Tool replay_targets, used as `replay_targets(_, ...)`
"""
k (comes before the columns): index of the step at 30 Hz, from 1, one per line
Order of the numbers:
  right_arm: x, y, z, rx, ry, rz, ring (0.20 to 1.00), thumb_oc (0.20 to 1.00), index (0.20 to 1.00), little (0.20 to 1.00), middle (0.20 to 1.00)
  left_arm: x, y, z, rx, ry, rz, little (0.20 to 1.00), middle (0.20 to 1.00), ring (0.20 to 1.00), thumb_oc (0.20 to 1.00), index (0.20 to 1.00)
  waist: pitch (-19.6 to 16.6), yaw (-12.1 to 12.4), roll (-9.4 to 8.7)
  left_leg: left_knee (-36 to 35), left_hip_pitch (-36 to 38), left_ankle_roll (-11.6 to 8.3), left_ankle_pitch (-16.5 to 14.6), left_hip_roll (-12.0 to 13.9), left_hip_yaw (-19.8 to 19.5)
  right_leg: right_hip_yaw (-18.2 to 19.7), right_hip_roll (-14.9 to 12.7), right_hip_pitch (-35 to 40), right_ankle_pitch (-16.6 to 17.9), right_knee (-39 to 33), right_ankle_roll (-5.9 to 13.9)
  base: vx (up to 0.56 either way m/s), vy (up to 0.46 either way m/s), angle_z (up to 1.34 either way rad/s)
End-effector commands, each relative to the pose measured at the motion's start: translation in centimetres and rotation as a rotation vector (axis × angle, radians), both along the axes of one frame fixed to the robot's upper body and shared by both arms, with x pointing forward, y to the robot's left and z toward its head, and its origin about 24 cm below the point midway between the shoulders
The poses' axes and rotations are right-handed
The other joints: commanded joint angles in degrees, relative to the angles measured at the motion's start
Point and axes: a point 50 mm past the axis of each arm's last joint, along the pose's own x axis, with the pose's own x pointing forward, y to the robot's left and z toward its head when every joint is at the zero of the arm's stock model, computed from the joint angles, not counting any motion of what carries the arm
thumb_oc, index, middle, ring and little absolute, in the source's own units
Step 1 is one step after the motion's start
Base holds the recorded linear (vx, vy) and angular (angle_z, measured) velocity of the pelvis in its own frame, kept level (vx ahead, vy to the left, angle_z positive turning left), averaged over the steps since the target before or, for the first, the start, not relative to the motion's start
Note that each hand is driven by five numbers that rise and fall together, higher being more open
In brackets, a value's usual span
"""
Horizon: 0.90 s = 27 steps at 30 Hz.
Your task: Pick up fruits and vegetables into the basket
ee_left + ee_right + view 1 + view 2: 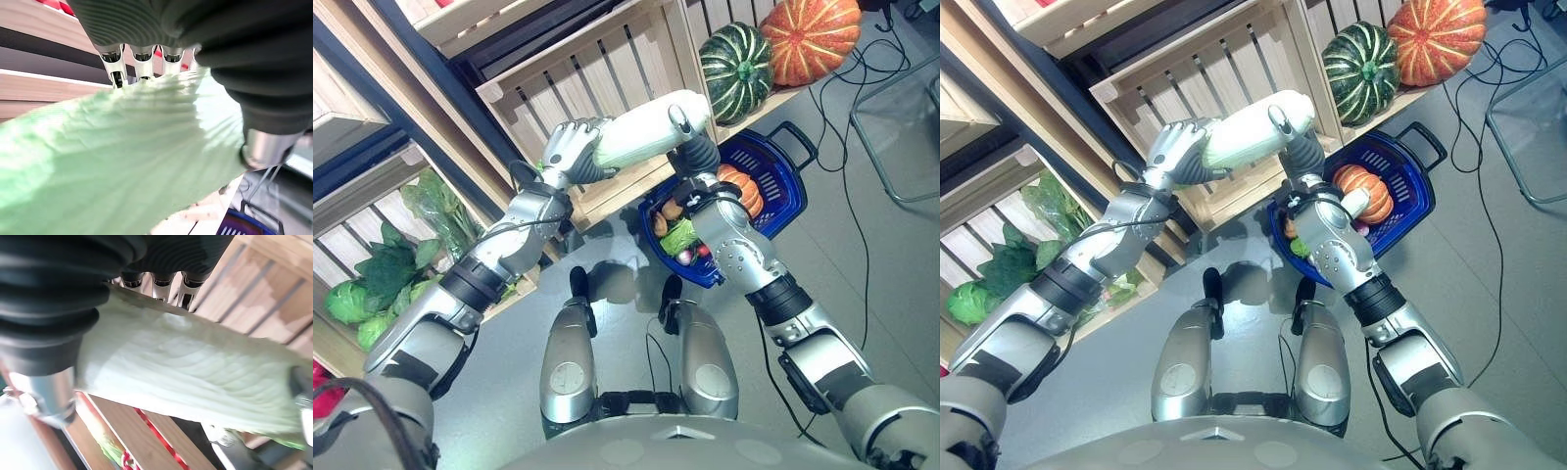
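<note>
i've got the napa cabbage clamped at both ends, left hand and right hand curled round it, held over the empty wooden crate beside the blue basket; basket's part filled, cabbage not in yet

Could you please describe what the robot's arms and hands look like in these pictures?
Both arms are silver-grey shells with black bands at the joints. The left hand and right hand have dark ribbed covers over palm and thumb. The fingers are silver with dark tips. A thin black cable runs along the left forearm.
</note>
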Motion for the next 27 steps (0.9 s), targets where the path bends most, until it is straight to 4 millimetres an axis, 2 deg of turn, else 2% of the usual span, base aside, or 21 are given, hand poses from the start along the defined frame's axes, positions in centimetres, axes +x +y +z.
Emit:
replay_targets(1, -0.6, 3.6, 5.9, -0.001, -0.303, 0.064, 0.200, 0.200, 0.200, 0.200, 0.200, -2.8, -5.7, -1.8, 0.106, 0.013, -0.235, 0.200, 0.200, 0.200, 0.200, 0.200, -4.93, -0.58, -0.06, 3.31, 1.42, 1.64, -9.07, -2.03, 2.37, -0.10, -1.40, 4.26, 2.71, -8.62, 3.81, -0.05, 0.024, 0.05)
replay_targets(3, -0.4, 3.3, 6.6, -0.039, -0.341, 0.030, 0.200, 0.200, 0.200, 0.200, 0.200, -2.6, -5.5, -2.0, 0.078, 0.030, -0.219, 0.200, 0.200, 0.200, 0.200, 0.200, -4.54, -0.57, 0.28, 3.54, 1.05, 1.58, -9.06, -1.95, 2.34, -0.12, -1.49, 3.87, 2.59, -8.31, 3.76, -0.05, 0.007, 0.01)
replay_targets(4, -0.3, 3.0, 6.9, -0.050, -0.356, 0.011, 0.200, 0.200, 0.200, 0.200, 0.200, -2.5, -5.4, -2.0, 0.055, 0.035, -0.213, 0.238, 0.238, 0.238, 0.238, 0.238, -4.40, -0.56, 0.42, 3.60, 0.91, 1.55, -9.05, -1.91, 2.36, -0.17, -1.49, 3.68, 2.51, -8.15, 3.74, -0.05, -0.011, -0.01)
replay_targets(5, -0.2, 2.4, 7.4, -0.064, -0.382, -0.020, 0.200, 0.200, 0.200, 0.200, 0.200, -2.4, -5.0, -2.2, 0.031, 0.034, -0.190, 0.774, 0.774, 0.774, 0.774, 0.774, -4.06, -0.57, 0.56, 3.80, 0.59, 1.50, -9.02, -1.84, 2.37, -0.23, -1.49, 3.32, 2.44, -7.85, 3.69, -0.05, -0.015, -0.03)
replay_targets(6, -0.2, 1.9, 7.8, -0.077, -0.405, -0.045, 0.200, 0.200, 0.200, 0.200, 0.200, -2.3, -4.6, -2.4, 0.011, 0.047, -0.174, 1.000, 1.000, 1.000, 1.000, 1.000, -3.86, -0.63, 0.68, 3.86, 0.35, 1.47, -8.99, -1.77, 2.37, -0.28, -1.43, 3.05, 2.35, -7.64, 3.68, -0.06, -0.029, -0.01)
replay_targets(17, -1.8, -5.9, 10.9, -0.166, -0.609, -0.395, 0.200, 0.200, 0.200, 0.200, 0.200, -1.4, 1.7, -5.1, -0.283, 0.097, 0.141, 1.000, 1.000, 1.000, 1.000, 1.000, -0.44, -2.42, 2.18, 5.29, -3.86, 1.06, -7.83, -0.78, 2.85, -0.38, -0.59, -2.63, 1.33, -3.47, 2.80, -0.07, -0.037, -0.03)
replay_targets(24, -4.2, -11.8, 10.9, -0.235, -0.665, -0.625, 0.200, 0.200, 0.200, 0.200, 0.200, -3.2, 6.1, -7.9, -0.538, 0.192, 0.274, 1.000, 1.000, 1.000, 1.000, 1.000, -0.25, -3.79, 3.56, 6.37, -8.58, 0.77, -7.30, -0.64, 3.56, 0.01, -0.60, -8.99, 0.14, 0.41, 2.08, -0.01, -0.010, -0.06)
replay_targets(27, -4.8, -13.2, 10.7, -0.261, -0.667, -0.699, 0.200, 0.200, 0.200, 0.200, 0.200, -3.9, 6.6, -8.7, -0.583, 0.219, 0.283, 1.000, 1.000, 1.000, 1.000, 1.000, -0.25, -4.03, 4.04, 7.12, -10.28, 0.63, -7.65, -0.64, 3.76, 0.24, -0.67, -11.20, -0.75, 2.04, 1.98, -0.02, -0.021, -0.09)
